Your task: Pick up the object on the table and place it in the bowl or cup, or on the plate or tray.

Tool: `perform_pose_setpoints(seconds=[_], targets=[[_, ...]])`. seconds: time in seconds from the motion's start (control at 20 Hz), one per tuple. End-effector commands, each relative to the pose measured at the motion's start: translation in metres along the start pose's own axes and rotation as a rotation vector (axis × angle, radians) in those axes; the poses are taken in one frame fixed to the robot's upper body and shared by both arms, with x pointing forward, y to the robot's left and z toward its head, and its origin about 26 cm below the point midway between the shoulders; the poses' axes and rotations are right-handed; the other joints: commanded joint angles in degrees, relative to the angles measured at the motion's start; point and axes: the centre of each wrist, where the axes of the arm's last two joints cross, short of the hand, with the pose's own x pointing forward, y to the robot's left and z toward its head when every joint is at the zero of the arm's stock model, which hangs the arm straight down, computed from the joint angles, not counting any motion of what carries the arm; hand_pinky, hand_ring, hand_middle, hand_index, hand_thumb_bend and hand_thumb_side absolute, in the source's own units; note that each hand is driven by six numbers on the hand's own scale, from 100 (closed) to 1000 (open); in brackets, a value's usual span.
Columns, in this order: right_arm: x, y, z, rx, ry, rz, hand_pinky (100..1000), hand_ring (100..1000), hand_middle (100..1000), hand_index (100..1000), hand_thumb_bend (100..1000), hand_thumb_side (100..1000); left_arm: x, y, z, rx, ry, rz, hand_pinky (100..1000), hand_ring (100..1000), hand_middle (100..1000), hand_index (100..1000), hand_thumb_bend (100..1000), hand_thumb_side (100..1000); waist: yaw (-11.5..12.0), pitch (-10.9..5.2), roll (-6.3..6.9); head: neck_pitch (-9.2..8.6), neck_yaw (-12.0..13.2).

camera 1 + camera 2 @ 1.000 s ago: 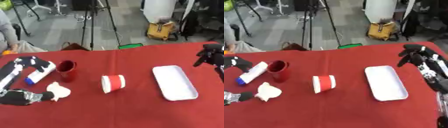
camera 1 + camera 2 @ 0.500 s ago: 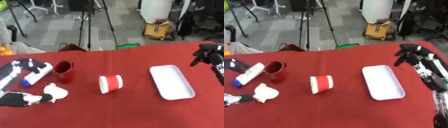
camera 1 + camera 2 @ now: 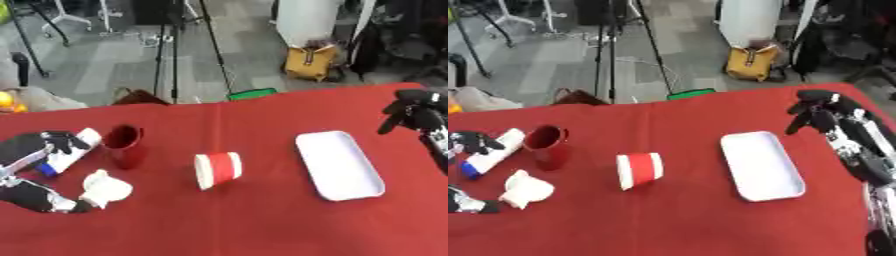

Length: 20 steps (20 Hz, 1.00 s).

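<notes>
Two robot hands show, one at each side edge. Left hand (image 3: 35, 197) at the lower left of the frame: lower fingers curled against a crumpled white lump (image 3: 105, 188), touching its left side; whether it actually grips it, cannot tell. Upper black fingers of the same hand lie over the middle of a white tube with a blue cap (image 3: 487, 156), which is tilted on the red tabletop (image 3: 262, 220). Right hand (image 3: 820, 112) at the right edge, upper half of the frame: fingers bent downward and relaxed, holding nothing, hovering just beyond the far right corner of the white rectangular tray (image 3: 761, 165). Dark red upright cup (image 3: 124, 146) stands just right of the tube, above the white lump. Red paper cup with white rim (image 3: 219, 169) lies on its side at centre frame, between the dark red cup and the tray, apart from both. Tray sits right of centre, long side running away from the camera.
</notes>
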Motion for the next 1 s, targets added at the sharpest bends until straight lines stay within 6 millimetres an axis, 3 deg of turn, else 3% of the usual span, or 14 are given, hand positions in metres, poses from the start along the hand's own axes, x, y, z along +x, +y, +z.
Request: perform_pose_setpoints(seconds=[0.05,0.35,0.85,1.0], targets=[[0.004,-0.005,-0.003,0.016,-0.007,0.024,543,537,634,832,100,595,-0.015,0.010,-0.001,-0.016,0.027,-0.053,739,740,757,865,977,489,-0.1,-0.77,-0.07,-0.21,-0.1],[0.003,-0.005,-0.003,0.019,-0.009,0.022,543,536,634,833,100,594,-0.016,-0.001,-0.018,-0.020,-0.016,-0.035,724,720,732,848,1000,496,-0.3,-0.80,-0.22,-0.29,-0.2],[0.003,-0.004,-0.004,0.019,-0.011,0.020,543,536,634,833,100,594,-0.013,-0.018,-0.028,-0.066,-0.037,-0.075,720,722,729,845,987,494,-0.3,-0.81,-0.28,-0.36,-0.4],[0.003,-0.004,-0.004,0.020,-0.012,0.019,543,535,634,833,100,594,-0.013,-0.020,-0.030,-0.070,-0.030,-0.096,710,719,718,835,928,478,-0.3,-0.82,-0.30,-0.34,-0.5]])
